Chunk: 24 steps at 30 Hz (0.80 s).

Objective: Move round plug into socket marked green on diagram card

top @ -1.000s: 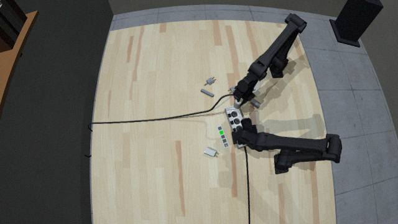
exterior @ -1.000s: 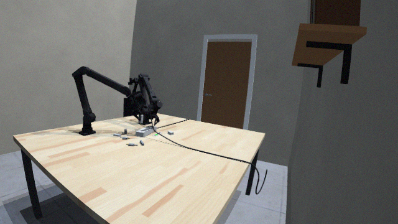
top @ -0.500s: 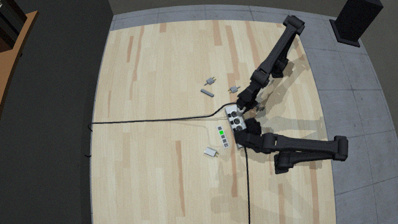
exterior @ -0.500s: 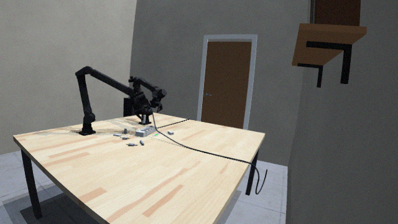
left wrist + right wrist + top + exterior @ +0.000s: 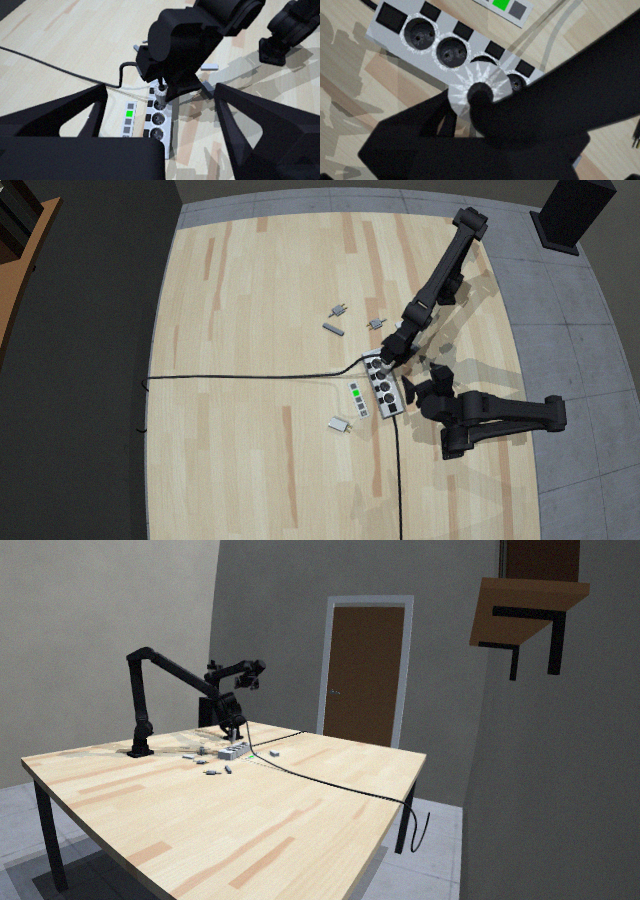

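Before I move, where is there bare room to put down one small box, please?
In the top view, below the plug's cord and left of the white adapter. It is crowded at the power strip, where the right gripper holds the round plug.
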Available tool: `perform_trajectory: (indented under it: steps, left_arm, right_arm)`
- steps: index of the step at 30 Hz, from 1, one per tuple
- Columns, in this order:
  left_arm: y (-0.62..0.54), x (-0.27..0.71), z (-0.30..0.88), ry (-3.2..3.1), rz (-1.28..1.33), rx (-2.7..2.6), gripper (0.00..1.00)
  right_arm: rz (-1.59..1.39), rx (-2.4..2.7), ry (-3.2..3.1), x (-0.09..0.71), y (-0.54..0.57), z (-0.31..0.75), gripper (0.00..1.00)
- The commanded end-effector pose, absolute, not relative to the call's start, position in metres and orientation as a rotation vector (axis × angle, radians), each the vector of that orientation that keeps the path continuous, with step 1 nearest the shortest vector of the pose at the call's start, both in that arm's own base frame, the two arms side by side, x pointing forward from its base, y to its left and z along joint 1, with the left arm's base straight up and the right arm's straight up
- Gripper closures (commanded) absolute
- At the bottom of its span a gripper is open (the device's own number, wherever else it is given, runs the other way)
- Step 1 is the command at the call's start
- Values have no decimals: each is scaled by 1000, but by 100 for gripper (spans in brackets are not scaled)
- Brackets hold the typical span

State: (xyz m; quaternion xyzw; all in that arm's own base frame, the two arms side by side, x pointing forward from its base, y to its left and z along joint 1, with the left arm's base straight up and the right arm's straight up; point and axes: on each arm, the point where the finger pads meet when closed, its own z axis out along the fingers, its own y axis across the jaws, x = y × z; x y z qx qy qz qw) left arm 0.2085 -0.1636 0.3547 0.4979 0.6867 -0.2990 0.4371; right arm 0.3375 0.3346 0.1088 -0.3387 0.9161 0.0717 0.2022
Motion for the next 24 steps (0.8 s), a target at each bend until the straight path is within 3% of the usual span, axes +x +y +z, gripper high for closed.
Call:
perform_trajectory:
  steps: [1,24]
  left_arm:
    - [-149,207,400,1676,-733,1219,0]
    - [-151,206,401,1667,-736,1230,0]
  right_arm:
    - [240,-886,2486,356,349,139,68]
    - [233,-861,2503,359,347,115,68]
